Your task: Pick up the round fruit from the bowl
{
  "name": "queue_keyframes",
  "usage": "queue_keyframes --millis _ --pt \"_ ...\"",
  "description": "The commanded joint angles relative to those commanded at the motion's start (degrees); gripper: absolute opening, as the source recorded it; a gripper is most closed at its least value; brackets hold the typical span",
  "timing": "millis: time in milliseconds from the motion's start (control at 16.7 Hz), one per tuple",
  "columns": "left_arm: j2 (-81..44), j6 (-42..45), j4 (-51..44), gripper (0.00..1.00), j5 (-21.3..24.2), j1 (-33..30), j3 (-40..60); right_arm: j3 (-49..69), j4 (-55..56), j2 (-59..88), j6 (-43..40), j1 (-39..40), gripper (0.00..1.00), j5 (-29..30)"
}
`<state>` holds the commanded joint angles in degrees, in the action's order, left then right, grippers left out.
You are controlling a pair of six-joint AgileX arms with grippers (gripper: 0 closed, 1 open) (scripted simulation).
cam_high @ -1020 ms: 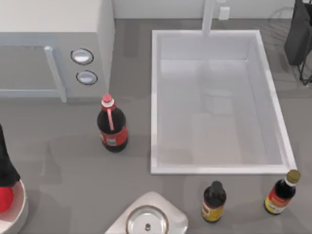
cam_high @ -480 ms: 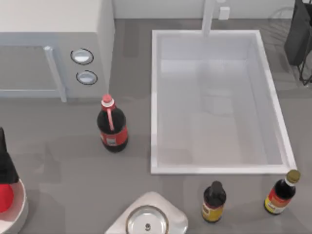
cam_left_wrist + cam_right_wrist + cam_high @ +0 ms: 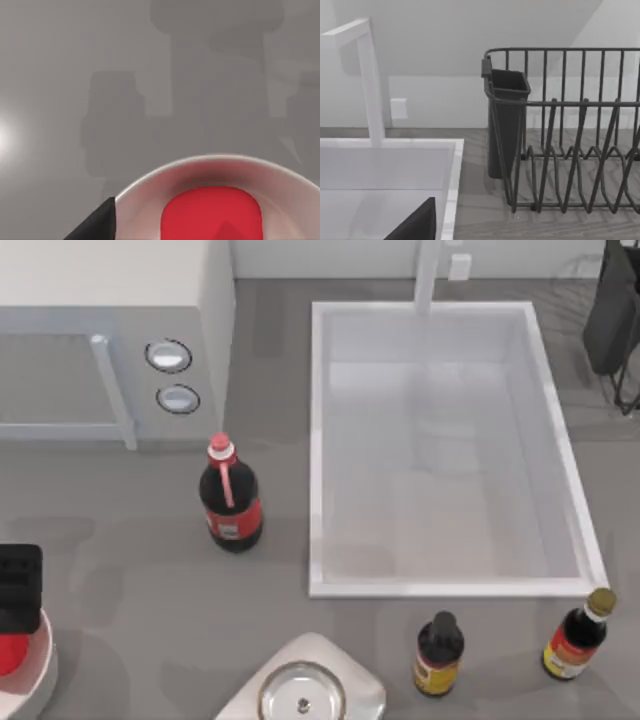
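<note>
Fruit [image 3: 211, 212], bright red, smooth and glossy with softly rounded edges, is sitting inside the white bowl [image 3: 150, 182] at the counter's [image 3: 140, 570] front left corner. In the top view the left gripper [image 3: 18, 588] is hanging directly over the fruit [image 3: 10, 652], its dark body covering part of the bowl [image 3: 40, 670]; whether it is spread or pressed together cannot be told. One dark fingertip [image 3: 95, 225] is showing just beside the bowl's thick rim in the left wrist view. Right arm is waiting at the far right by the dish rack [image 3: 570, 150], to the right of the sink [image 3: 440, 450]. A cola bottle [image 3: 231, 498] is standing mid-counter.
</note>
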<state>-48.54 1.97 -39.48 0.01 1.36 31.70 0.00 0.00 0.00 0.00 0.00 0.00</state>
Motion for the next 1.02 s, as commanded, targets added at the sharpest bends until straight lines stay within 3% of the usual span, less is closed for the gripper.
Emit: queue_keyframes --millis 240,480,1020 --pt "-18.2 0.7 -13.6 1.0 0.0 0.5 10.9 0.0 0.0 0.0 0.0 0.0 1.0 0.0" --pt "-27.8 1.1 -21.9 1.0 0.0 0.8 17.5 0.0 0.0 0.0 0.0 0.0 1.0 0.0" --pt "-30.1 1.2 -20.7 1.0 0.0 0.6 16.9 0.0 0.0 0.0 0.0 0.0 1.0 0.0"
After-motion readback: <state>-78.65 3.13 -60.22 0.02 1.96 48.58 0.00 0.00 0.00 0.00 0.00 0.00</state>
